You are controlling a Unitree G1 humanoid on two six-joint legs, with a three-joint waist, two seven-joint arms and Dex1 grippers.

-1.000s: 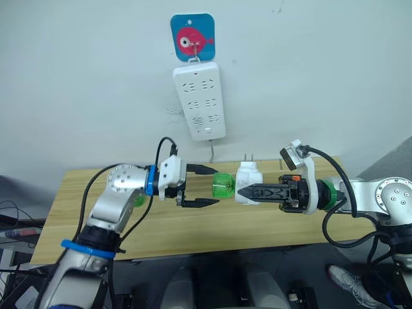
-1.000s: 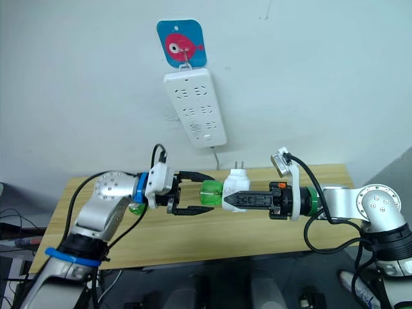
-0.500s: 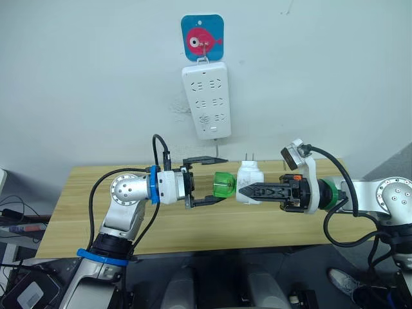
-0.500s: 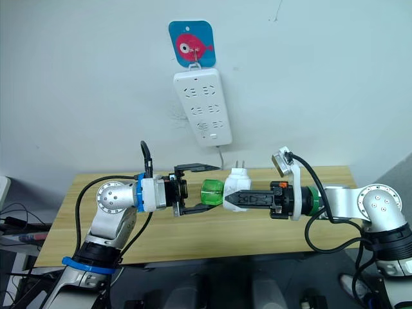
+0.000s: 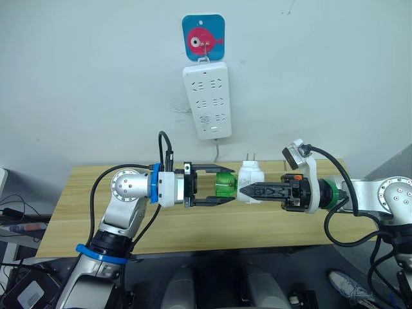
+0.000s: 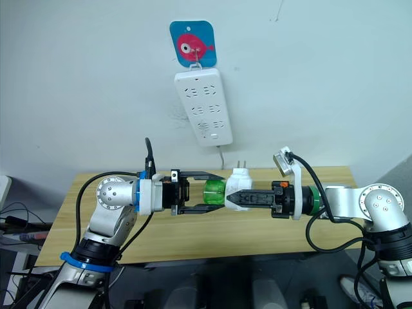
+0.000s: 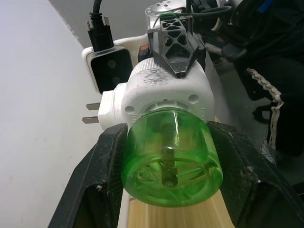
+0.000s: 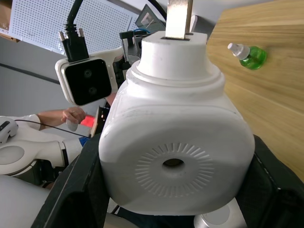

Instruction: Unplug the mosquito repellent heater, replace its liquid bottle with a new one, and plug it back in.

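White plastic unit: the mosquito repellent heater (image 5: 248, 181) sits at the centre of the head view, held in the air above the table, its two metal plug prongs (image 5: 248, 157) pointing up and its round vent hole (image 8: 173, 163) facing the right wrist camera.
Green bottle: a translucent green liquid bottle (image 5: 223, 184) is joined to the heater's left end, lying sideways; in the left wrist view its round base (image 7: 170, 166) faces the camera with the heater right behind it.
Right gripper: the right gripper (image 5: 248, 190) comes in from the right of the frame and is clamped on the heater, one black finger across its front face, the other on the far side.
Left gripper: the left gripper (image 5: 222, 187) reaches in from the left, its two black fingers (image 7: 107, 161) spread above and below the bottle; in the wrist view they flank the bottle closely on both sides, and whether they press it I cannot tell.
Table: a light wooden table (image 5: 84, 193) runs across the middle of the frame under both arms.
Spare bottle: a second small green bottle (image 8: 248, 54) with a white cap stands upright on the table, in the upper right of the right wrist view.
Wall: a long white power strip (image 5: 207, 99) hangs upright at top centre from a blue hook plate (image 5: 203, 37) with a red fish.
Person: a hand (image 8: 73, 114) shows at the left edge of the right wrist view.
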